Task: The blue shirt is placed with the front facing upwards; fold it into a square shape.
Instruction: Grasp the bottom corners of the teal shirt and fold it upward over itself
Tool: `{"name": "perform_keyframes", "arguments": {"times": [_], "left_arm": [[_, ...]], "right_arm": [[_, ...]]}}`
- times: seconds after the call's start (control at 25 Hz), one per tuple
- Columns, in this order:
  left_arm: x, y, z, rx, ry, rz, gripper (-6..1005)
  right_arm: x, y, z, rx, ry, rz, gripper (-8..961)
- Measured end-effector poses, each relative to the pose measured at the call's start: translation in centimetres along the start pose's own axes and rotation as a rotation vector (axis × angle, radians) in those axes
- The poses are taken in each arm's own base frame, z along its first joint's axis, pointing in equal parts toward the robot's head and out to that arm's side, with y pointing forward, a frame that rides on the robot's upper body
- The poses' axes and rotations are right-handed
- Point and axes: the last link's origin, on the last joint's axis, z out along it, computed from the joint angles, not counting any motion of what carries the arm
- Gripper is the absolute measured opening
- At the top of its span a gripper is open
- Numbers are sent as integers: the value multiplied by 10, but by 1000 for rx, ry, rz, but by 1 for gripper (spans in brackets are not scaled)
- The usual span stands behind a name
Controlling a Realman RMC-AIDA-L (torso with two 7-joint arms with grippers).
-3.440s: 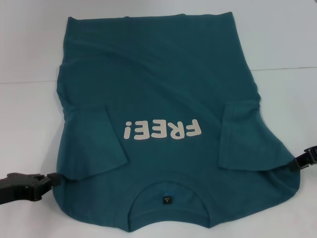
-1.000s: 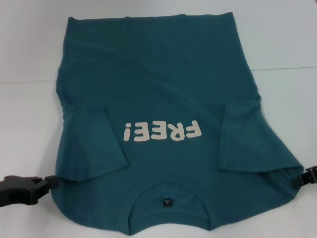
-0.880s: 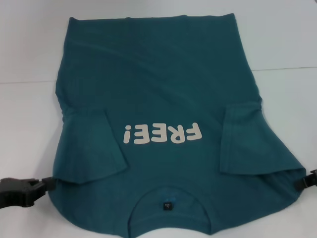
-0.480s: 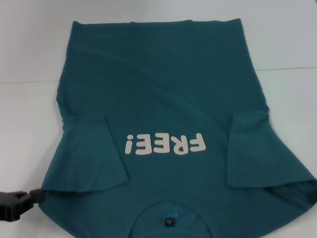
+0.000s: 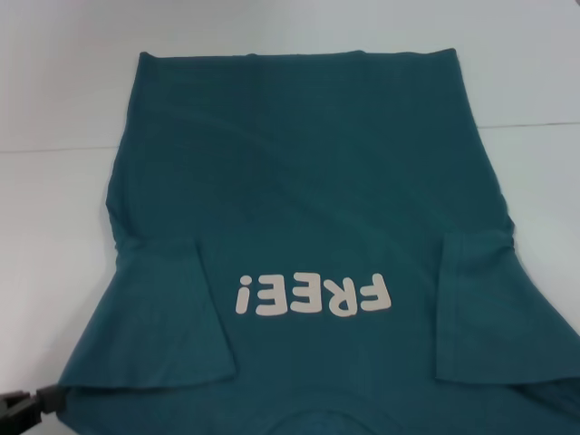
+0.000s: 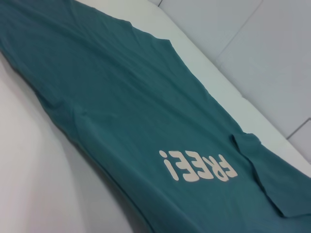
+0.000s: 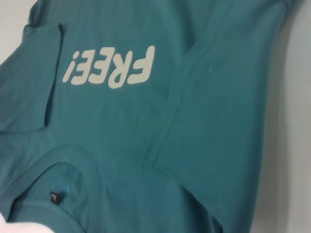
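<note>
- Left end effector [image 5: 27, 408] sits at the near left corner, right at the shoulder edge of the blue shirt [image 5: 308, 199]. Looks clenched on the fabric, but too little of it shows to tell.
- Right end effector is shut.
- One shirt, front up on the white counter [image 5: 54, 91], collar end [image 7: 73, 170] toward the robot.
- Two sleeves [image 5: 168, 317] folded in over the chest, probably to square the sides.
- One "FREE!" print [image 5: 313, 294] between them, hem farthest out.

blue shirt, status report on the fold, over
Left gripper at the shirt's near left corner, right gripper shut. Blue shirt lifted at the shoulder end, front up, both sleeves folded in. Nothing in the way.
</note>
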Motion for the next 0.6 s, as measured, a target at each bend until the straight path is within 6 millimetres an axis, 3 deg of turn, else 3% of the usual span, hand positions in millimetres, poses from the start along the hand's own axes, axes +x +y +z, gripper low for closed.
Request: {"name": "perform_keyframes", "arguments": {"times": [0.36, 0.6], "left_arm": [[-14, 9, -7, -32, 5, -30, 2], [3, 5, -5, -51, 47, -22, 2]], "right_arm": [[15, -1, -6, -55, -30, 28, 9], [-4, 7, -7, -169, -133, 17, 9]]}}
